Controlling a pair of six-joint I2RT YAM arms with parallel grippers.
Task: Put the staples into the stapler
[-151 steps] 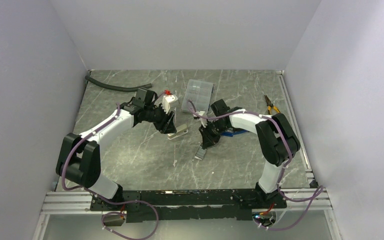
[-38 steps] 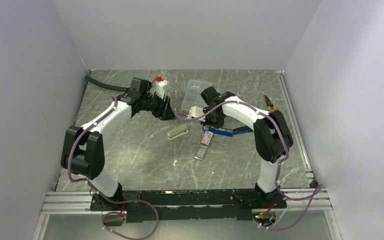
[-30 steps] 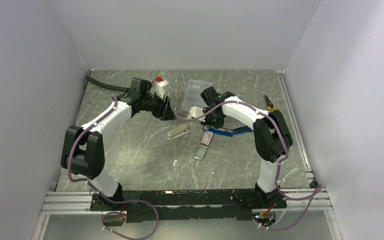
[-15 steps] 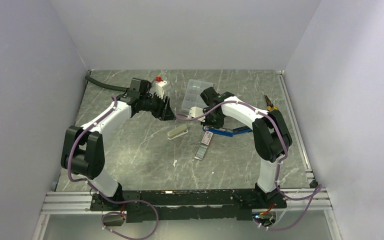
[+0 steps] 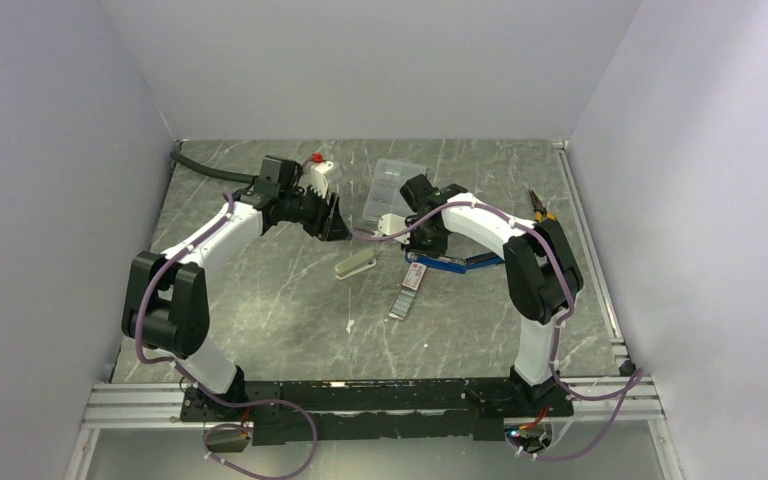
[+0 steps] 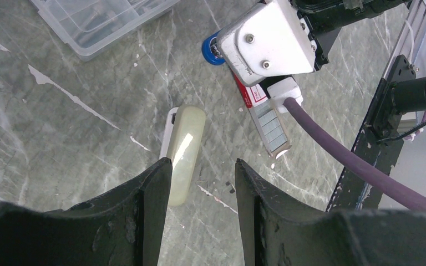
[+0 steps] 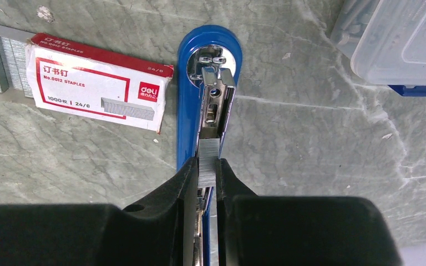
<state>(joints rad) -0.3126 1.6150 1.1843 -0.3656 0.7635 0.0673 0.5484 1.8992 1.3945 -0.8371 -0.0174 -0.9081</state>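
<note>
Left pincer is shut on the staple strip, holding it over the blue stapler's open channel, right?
Not the left one. The right pincer is shut on the staple strip, holding it over the blue stapler's open channel, as the right wrist view shows.

Cameras looking down on a grey marbled tabletop (image 5: 260, 300)
Overhead is watching from afar; both wrist views are framing, close up, one white red-edged cardboard staple box (image 7: 97, 83).

A grey-green marbled counter (image 5: 260, 310), veined with white, fills the floor of the enclosure. Plain pale lavender-grey walls (image 5: 360, 70) rise at its left, rear and right. An aluminium rail (image 5: 130, 400) runs along the near edge, and a slimmer side rail (image 5: 572, 190) lines the right. The light is soft and even.
</note>
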